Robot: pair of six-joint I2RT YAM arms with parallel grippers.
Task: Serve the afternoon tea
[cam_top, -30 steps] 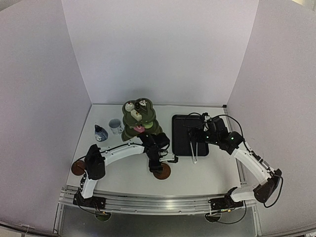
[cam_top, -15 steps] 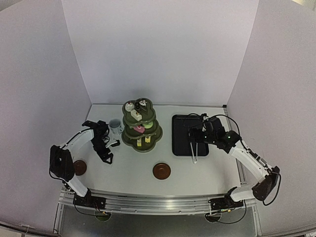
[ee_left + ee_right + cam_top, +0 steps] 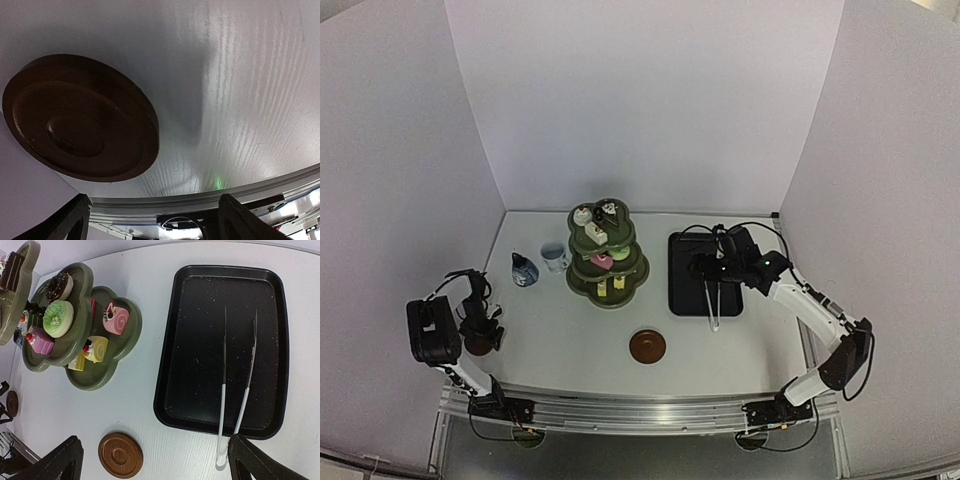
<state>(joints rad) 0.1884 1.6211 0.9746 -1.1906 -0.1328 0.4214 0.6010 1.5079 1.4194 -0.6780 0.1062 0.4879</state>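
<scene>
Place: a robotics lab test cell, not a tearoom.
Enclosure: plain white panels [image 3: 640, 110] box in the bench on three sides.
Bench: a white wood-grain table [image 3: 570, 340] with an aluminium rail [image 3: 640, 412] along its near edge.
Hardware: left arm [image 3: 435, 335] and right arm [image 3: 810, 305] are mounted at that rail.
Props: a green tiered stand [image 3: 578, 287] holds toy-bright cakes [image 3: 58, 318].

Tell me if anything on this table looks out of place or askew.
Only the metal tongs: they lie on the black tray with their joined end poking over its near rim onto the table. Nothing looks spilled or damaged.
</scene>
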